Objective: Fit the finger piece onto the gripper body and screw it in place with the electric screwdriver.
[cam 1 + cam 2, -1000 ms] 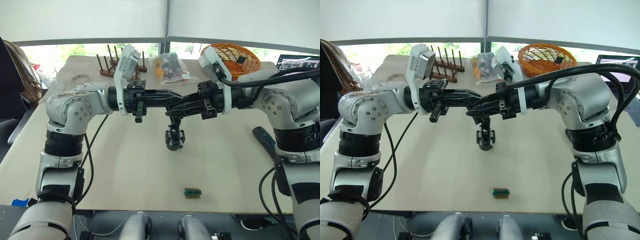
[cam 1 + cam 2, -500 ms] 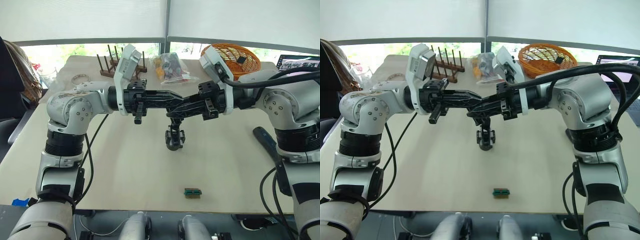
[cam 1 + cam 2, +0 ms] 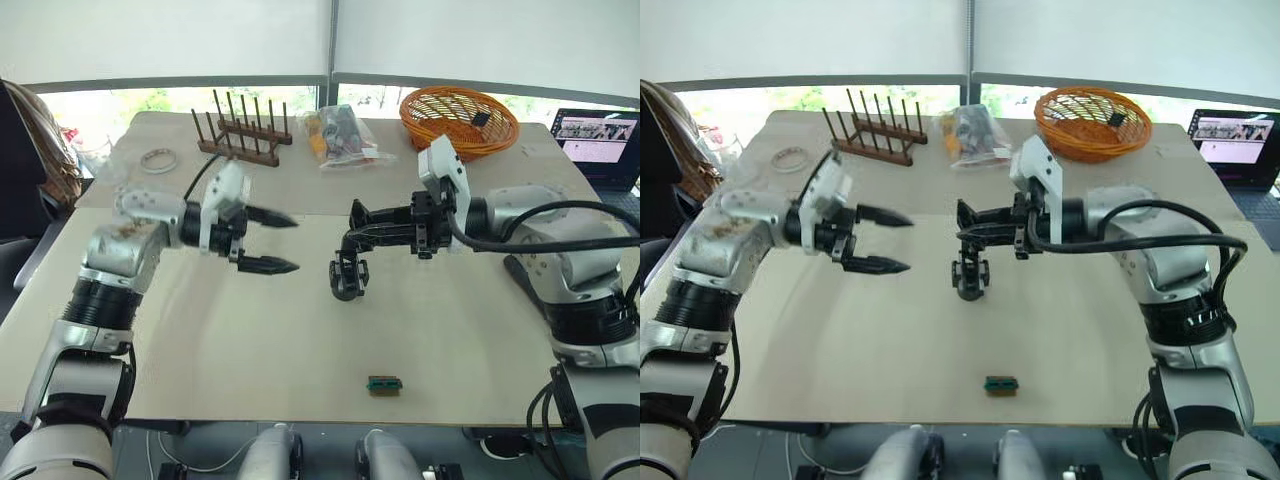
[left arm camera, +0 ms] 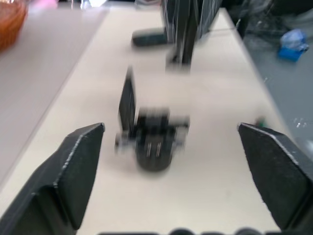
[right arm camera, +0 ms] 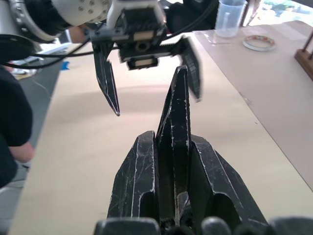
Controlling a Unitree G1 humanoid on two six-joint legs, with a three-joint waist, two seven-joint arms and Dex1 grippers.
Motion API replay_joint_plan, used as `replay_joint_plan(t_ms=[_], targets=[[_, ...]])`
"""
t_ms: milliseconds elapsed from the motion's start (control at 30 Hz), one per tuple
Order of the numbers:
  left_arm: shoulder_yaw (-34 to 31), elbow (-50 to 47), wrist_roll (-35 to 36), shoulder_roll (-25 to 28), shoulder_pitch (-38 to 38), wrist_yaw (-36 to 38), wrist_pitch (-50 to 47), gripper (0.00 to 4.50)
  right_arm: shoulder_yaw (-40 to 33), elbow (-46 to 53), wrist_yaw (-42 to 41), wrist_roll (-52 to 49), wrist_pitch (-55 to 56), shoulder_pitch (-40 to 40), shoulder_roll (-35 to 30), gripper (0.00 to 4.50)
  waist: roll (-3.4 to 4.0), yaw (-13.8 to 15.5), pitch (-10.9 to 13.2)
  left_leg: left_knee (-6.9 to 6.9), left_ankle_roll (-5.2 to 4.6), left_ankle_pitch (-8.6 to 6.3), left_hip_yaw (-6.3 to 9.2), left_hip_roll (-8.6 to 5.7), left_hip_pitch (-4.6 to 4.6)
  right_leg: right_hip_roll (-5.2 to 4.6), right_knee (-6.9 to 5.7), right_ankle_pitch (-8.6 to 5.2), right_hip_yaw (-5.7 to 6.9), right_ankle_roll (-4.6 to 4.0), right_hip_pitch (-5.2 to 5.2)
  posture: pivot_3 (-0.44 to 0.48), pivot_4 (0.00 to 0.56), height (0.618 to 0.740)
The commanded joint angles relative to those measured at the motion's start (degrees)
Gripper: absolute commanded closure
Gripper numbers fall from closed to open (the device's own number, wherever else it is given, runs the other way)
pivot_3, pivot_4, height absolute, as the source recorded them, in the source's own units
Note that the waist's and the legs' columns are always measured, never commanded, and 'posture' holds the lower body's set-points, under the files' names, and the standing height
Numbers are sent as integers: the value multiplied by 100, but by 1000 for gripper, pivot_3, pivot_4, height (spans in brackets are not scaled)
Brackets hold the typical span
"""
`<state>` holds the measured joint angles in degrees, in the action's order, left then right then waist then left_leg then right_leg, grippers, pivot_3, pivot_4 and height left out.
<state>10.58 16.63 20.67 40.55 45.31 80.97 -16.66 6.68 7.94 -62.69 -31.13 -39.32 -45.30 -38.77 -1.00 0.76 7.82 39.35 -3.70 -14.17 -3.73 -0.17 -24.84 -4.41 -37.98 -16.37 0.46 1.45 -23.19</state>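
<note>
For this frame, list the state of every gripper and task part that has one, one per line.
left gripper: open, empty, above the table
right gripper: shut on the finger piece
finger piece: clamped between the right fingers, tip sticking out, not yet on the body
gripper body: standing on the table, untouched
electric screwdriver: lying on the table, unused

1. Arms are rounded silver-grey metal shells with small dark screw holes dotted around the joints, plus ribbed black rings.
2. Thick black cables loop off both arms.
3. White wrist blocks carry tapered, pointed matte black fingers (image 3: pixel 262 240), scuffed pale along the edges.
</note>
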Motion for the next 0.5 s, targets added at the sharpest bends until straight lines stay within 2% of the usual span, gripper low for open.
replay_joint_plan(t_ms=[33, 233, 500], targets=[[157, 467, -552, -289, -100, -197, 988, 0, -336, 231, 96, 39, 312, 97, -42, 4102, 0, 30, 0, 7, -4, -3, 1, 0, -3, -1, -1, 0, 3, 0, 1, 0, 150, 740], [449, 1602, -1323, -1305, -156, -916, 1868, 0, -473, 427, 335, -22, 212, 418, -24, 4102, 0, 47, 0, 58, -38, -23, 1, -2, -28, -8, -2, 5, 7, 9, 3, 0, 150, 740], [494, 2463, -1692, -2318, -3, -1455, 2399, 0, -518, 731, 522, -118, 43, 768, -18, 4102, -2, 19, 0, 59, -38, -22, 1, 0, -34, -6, -3, 6, 8, 10, -2, 0, 150, 740]])
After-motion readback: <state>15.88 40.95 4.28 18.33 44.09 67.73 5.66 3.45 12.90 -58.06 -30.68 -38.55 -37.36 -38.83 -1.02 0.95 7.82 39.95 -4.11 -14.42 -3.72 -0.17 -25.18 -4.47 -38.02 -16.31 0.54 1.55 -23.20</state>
